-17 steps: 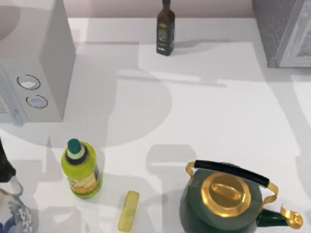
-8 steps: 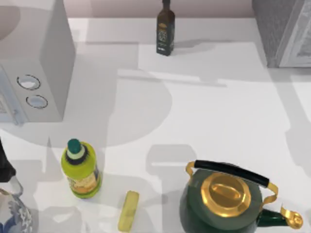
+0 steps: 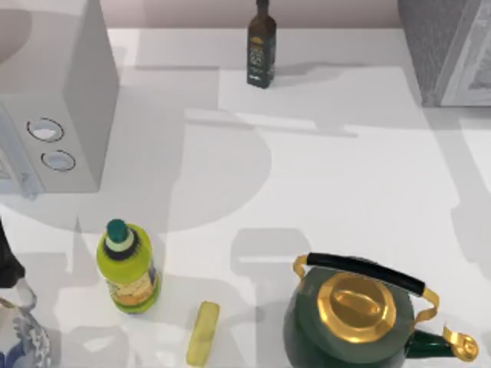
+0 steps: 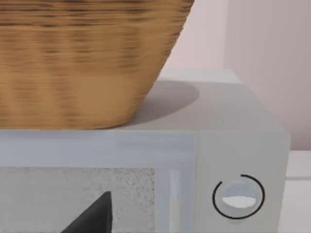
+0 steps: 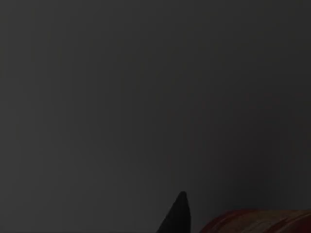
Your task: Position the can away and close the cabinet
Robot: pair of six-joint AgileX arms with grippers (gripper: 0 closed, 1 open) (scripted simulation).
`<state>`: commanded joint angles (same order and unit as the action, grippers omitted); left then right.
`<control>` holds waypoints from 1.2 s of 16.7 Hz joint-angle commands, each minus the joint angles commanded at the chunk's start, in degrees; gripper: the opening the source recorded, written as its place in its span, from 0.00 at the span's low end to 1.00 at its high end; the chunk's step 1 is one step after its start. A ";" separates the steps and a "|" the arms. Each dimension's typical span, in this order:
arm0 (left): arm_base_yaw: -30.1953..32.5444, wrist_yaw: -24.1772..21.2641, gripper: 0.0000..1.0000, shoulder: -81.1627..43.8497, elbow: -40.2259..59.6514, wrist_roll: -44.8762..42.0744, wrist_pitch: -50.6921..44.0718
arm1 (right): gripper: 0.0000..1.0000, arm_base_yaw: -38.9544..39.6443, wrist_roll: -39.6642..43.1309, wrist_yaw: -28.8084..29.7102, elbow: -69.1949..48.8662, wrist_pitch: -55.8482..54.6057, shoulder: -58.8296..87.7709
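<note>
The big white counter [image 3: 345,176] holds many things. At its far right corner stands the grey cabinet [image 3: 437,46], with its pale door [image 3: 472,65] beside it, so it looks open. At the left side sits the white microwave [image 3: 69,100] with two round dials, and the left wrist view shows a woven basket [image 4: 82,58] on top of it. Near the front stands a green kettle [image 3: 353,314] with a gold lid. Then come the yellow-green bottle [image 3: 129,268], the dark bottle [image 3: 261,47] at the back, and a small yellow bar [image 3: 202,333].

The right wrist view is dark. At its edge I see a bit of the red can [image 5: 257,221] and one dark finger [image 5: 177,213] of the right claw just beside it. I cannot tell if that claw is open or gripping the can.

The left arm is parked in front of the microwave, and I cannot tell about its claw either.

I think the can is being put into the cabinet now. Next, the right claw should let go, pull out, and push the door shut.
</note>
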<state>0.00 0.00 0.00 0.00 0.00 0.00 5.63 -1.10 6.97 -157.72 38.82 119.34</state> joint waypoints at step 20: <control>0.00 0.00 1.00 0.00 0.00 0.00 0.00 | 1.00 0.26 0.18 -0.40 1.48 -0.66 -1.48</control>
<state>0.00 0.00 0.00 0.00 0.00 0.00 5.89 -0.92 6.57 -156.25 38.16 117.86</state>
